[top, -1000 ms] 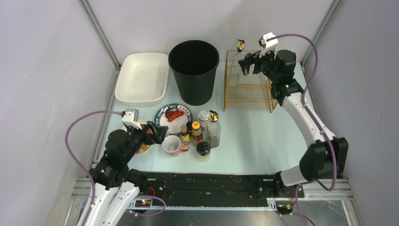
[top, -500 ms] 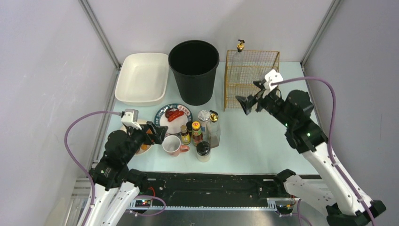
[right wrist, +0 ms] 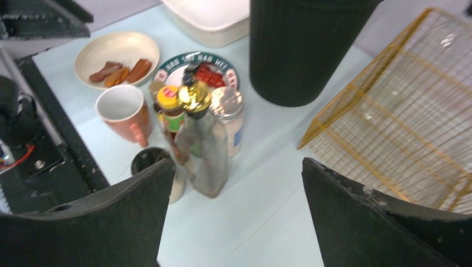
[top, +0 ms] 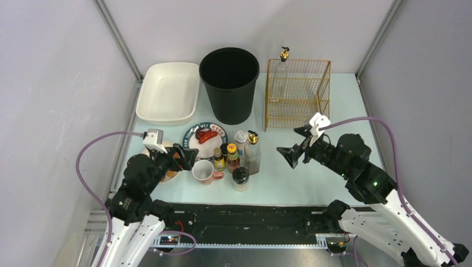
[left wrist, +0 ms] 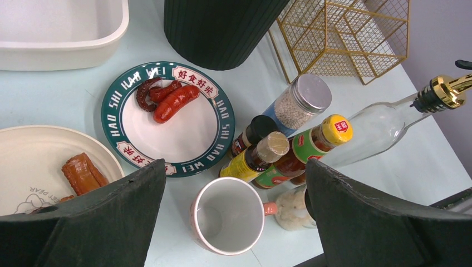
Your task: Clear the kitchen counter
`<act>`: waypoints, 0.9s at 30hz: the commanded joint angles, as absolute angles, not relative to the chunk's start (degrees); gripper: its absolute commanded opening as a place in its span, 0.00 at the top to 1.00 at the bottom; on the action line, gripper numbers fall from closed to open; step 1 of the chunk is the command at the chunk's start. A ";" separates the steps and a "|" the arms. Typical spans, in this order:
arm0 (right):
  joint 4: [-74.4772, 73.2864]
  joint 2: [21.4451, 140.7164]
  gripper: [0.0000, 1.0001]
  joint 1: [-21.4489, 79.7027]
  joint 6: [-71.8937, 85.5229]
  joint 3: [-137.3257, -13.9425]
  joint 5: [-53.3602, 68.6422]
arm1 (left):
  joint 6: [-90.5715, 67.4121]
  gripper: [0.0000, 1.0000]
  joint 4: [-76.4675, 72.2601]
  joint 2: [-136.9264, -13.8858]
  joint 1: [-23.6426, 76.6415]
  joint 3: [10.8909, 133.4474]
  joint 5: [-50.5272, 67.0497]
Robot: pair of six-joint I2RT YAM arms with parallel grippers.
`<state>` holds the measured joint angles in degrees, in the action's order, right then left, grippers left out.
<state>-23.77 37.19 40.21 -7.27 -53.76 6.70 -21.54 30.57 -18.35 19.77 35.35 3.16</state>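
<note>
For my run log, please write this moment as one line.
left hand open, near mug | right hand open, facing bottles | kitchen counter not yet cleared

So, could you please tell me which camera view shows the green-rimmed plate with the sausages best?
The left wrist view: the plate lies close and almost whole, its rim lettering readable. The top external view shows it small and far off. The right wrist view shows only part, behind the bottles.
</note>
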 commanded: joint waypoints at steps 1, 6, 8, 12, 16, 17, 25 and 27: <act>-23.32 35.92 0.11 46.80 -4.07 -49.89 1.30 | -21.96 0.02 29.10 -18.94 20.04 35.06 2.96; -17.32 35.54 0.11 52.53 -2.41 -45.13 -5.12 | -21.87 0.02 29.17 -20.05 20.04 35.15 3.08; -13.95 35.93 0.11 53.82 -1.38 -43.60 -6.66 | -21.86 0.01 29.10 -20.50 20.05 35.11 3.12; -7.80 37.95 0.11 55.30 -0.21 -41.00 -8.81 | -21.75 0.02 29.18 -20.91 20.09 35.24 3.04; -2.44 40.92 0.12 56.37 -0.18 -39.35 -10.15 | -21.77 0.02 29.23 -20.54 20.05 35.16 2.46; -1.05 41.67 0.12 56.48 -0.18 -39.10 -10.54 | -21.73 0.02 29.19 -20.55 20.04 35.11 2.33; 8.58 45.55 0.13 56.58 -0.18 -36.49 -11.95 | -21.76 0.02 29.19 -21.52 20.05 35.24 2.39; 10.31 46.55 0.14 56.57 1.24 -36.06 -11.89 | -21.66 0.02 29.25 -21.87 20.07 35.23 2.64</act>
